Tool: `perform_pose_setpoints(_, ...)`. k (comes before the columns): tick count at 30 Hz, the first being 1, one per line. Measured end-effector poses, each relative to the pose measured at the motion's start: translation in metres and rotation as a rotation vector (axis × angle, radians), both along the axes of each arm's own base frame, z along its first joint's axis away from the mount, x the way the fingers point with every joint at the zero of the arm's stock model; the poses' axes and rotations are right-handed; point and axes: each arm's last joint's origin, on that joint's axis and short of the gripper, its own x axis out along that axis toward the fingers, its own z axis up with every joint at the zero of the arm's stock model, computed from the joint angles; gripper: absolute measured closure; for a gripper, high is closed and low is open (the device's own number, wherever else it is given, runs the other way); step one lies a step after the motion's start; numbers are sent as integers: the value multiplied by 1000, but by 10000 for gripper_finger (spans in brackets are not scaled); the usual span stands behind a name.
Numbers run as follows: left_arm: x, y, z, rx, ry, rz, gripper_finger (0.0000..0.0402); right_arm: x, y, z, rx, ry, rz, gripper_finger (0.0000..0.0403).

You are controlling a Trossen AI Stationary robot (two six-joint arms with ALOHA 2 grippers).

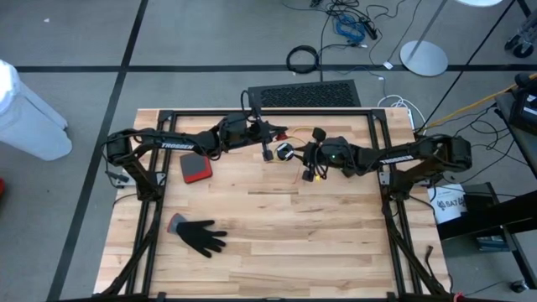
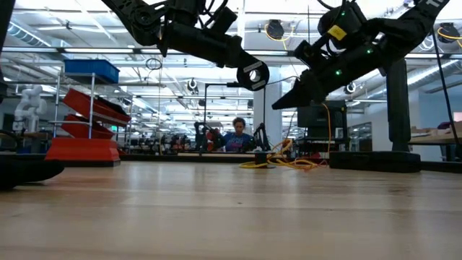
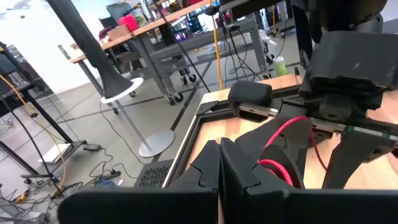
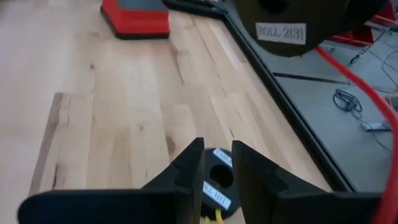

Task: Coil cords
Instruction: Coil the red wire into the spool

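Observation:
The yellow-orange cord [image 2: 283, 162] lies in loose loops on the far middle of the table, under my right gripper [image 1: 309, 159]; I cannot make out the black cord. In the low view my right gripper [image 2: 286, 101] hangs well above the table, pointing slantwise down, fingers apart. In its wrist view a black labelled piece [image 4: 217, 180] and a bit of yellow [image 4: 211, 216] show far back between the fingers. My left gripper [image 3: 221, 167] is shut on the red cord of a black spool and held level above the table's far middle [image 1: 277, 134], facing the right arm. My right gripper has its fingers [image 4: 186, 171] well above the black labelled piece. They touch neither it nor the yellow cord behind it.
A red and black box [image 1: 194, 168] and a black glove [image 1: 200, 236] lie on the table's left half. A dark grid mat [image 1: 306, 94] sits at the far edge, with a thick black cable ring [image 1: 303, 59] on the floor beyond. A person [image 2: 238, 136] sits far behind.

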Motion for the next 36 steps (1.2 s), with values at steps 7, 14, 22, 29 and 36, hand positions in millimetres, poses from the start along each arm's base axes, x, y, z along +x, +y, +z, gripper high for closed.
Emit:
perform_pose_setpoints(7, 0, -1, -2, -10, 20, -32, 402, -12, -3, 9, -7, 40, -30, 332)
perform_pose_setpoints(14, 0, -1, -2, -8, 12, -35, 402, -23, -12, -1, 76, 151, -15, 332)
perform_pose_setpoints(22, 1, -2, -1, -12, 5, -78, 402, -27, -24, -1, 104, 138, -109, 332)
perform_pose_setpoints(29, 0, -2, -2, -18, 16, -78, 402, -20, -21, 3, 219, 24, 56, 332)
perform_pose_setpoints(36, 0, -3, -2, -17, 15, -79, 402, 3, -19, -10, 345, -108, 231, 332)
